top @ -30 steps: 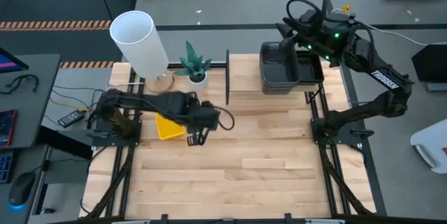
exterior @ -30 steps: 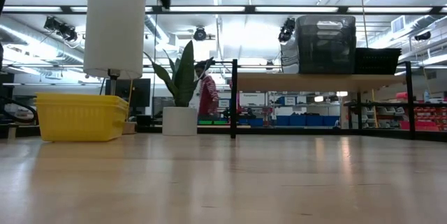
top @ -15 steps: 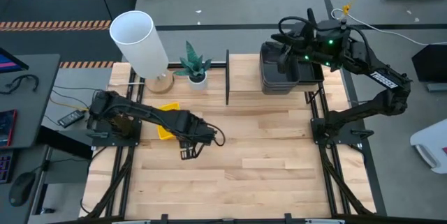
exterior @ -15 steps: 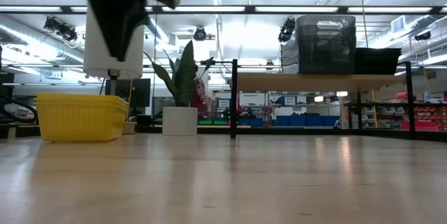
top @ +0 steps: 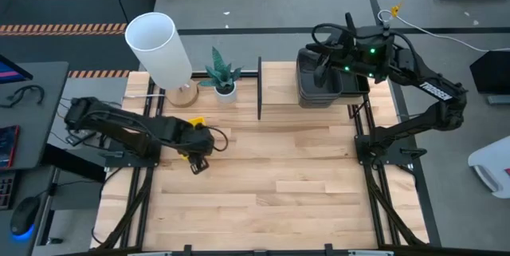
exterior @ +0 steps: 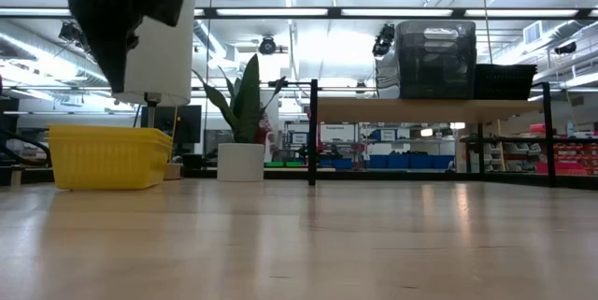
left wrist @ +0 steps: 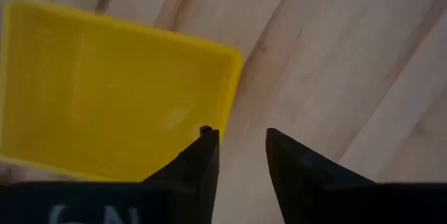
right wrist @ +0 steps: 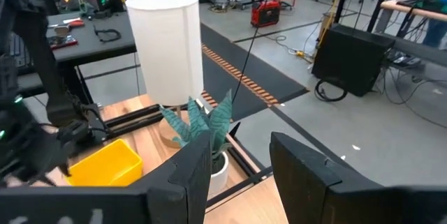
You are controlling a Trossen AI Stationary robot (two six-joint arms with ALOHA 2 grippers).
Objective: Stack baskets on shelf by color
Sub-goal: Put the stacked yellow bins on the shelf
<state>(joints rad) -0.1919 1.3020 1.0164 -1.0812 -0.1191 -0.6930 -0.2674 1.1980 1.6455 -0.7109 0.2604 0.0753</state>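
Above the yellow basket: left gripper (left wrist: 241,158), fingers apart, nothing between them, at the basket's corner.
Yellow basket (left wrist: 112,95): flat on the table (top: 303,168), near the white cylinder (top: 158,49) and the small plant (top: 222,72).
Right gripper (right wrist: 237,172): up over the shelf (top: 279,88), fingers apart, empty.
Grey baskets (exterior: 434,60): stacked on the shelf.
Black basket (exterior: 505,81): on the shelf, touching the grey stack.

Glossy yellow plastic baskets (exterior: 103,157), pale wood-grain tabletop (top: 303,168)
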